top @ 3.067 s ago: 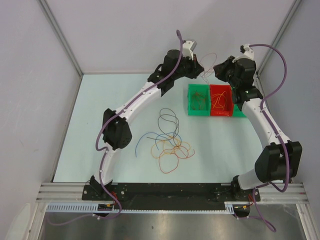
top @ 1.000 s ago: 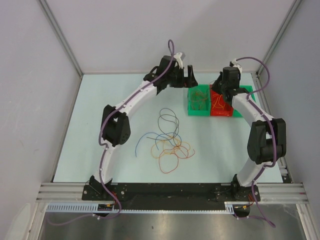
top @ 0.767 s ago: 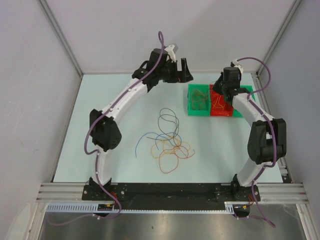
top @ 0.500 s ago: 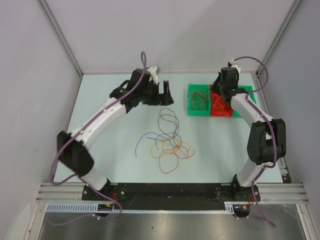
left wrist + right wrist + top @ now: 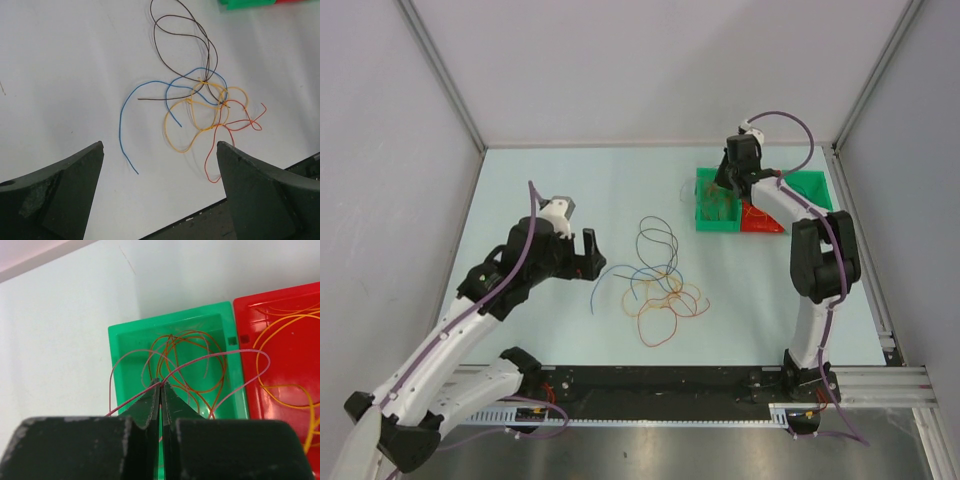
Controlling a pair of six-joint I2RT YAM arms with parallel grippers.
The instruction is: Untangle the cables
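The cables lie in a loose tangle of blue, orange, red and dark brown loops on the table's middle. The left wrist view looks down on the cables. My left gripper hovers just left of the tangle, and the left gripper is open wide with nothing between its fingers. My right gripper is shut on a thin pink cable above the green bin. That cable loops out to both sides. From above, the right gripper sits over the bin's back part.
The green bin holds several orange-brown wires. Beside it stands a red bin with orange wires, and a further green bin lies to its right. Walls close the table at left, back and right.
My left arm has swung from the back by the bins down to the front left, beside the tangle, jaws open. The right gripper has shifted left from the red bin to the green one.
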